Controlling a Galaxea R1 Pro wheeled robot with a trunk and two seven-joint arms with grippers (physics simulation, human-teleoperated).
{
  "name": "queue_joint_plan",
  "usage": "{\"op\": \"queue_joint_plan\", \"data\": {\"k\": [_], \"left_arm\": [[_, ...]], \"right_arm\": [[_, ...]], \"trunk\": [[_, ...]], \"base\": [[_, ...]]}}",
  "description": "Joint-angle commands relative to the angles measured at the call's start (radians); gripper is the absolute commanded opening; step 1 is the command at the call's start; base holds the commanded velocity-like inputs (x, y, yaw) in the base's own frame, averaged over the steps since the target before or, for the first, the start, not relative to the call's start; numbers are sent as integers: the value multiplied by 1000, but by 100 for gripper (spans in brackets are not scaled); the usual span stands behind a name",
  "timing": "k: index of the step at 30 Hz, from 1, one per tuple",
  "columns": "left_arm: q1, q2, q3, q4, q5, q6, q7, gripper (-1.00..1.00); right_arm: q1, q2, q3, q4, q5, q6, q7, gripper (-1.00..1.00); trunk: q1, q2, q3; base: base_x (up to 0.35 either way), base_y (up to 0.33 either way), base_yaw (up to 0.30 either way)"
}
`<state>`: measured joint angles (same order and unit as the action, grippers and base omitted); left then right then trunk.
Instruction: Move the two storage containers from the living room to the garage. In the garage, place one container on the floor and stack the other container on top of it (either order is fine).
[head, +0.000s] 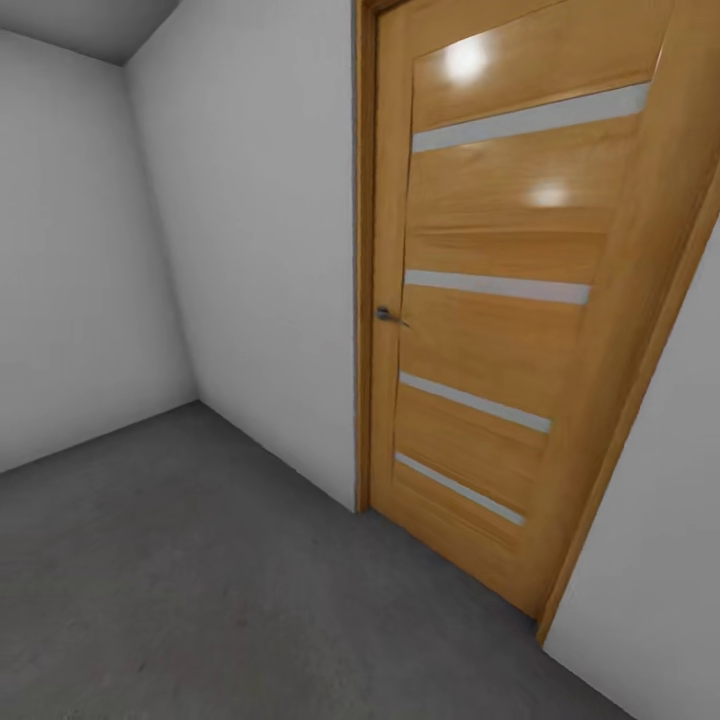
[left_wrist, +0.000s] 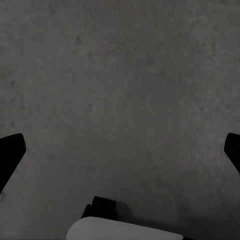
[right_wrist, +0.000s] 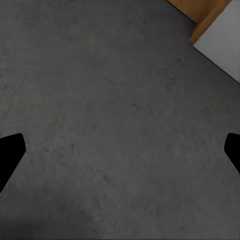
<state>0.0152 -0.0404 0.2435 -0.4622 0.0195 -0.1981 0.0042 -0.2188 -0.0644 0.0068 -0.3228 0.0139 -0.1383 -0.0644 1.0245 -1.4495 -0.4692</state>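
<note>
Zero containers on the garage floor (head: 180, 590), just bare concrete by the closed wooden door (head: 500, 330). Left gripper (left_wrist: 120, 150) and right gripper (right_wrist: 120, 150) hang spread wide, empty-handed. Judging by that, a fetching leg: next, the living room.

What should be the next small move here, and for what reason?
Probably turn the base away from the honey-coloured wooden panel door to search for the containers. Both the left gripper and the right gripper are open, with just the dark grey mottled concrete floor between their fingers, so nothing is carried yet.
</note>
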Motion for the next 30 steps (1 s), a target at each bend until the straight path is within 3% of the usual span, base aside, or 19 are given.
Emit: {"op": "queue_joint_plan", "data": {"k": [1,8,13,22,30], "left_arm": [[0,-1,2,-1,2,-1,0,100],[0,-1,2,-1,2,-1,0,100],[0,-1,2,-1,2,-1,0,100],[0,-1,2,-1,2,0,0,100],[0,-1,2,-1,2,-1,0,100]], "right_arm": [[-1,0,1,1,1,-3,-3,100],[-1,0,1,1,1,-3,-3,100],[-1,0,1,1,1,-3,-3,100],[-1,-1,1,1,1,-3,-3,100],[-1,-2,1,1,1,-3,-2,100]], "trunk": [[1,0,-1],[1,0,-1],[1,0,-1],[1,0,-1],[1,0,4]], "base": [[242,187,300],[243,187,289],[243,187,93],[243,187,7],[243,187,-185]]}}
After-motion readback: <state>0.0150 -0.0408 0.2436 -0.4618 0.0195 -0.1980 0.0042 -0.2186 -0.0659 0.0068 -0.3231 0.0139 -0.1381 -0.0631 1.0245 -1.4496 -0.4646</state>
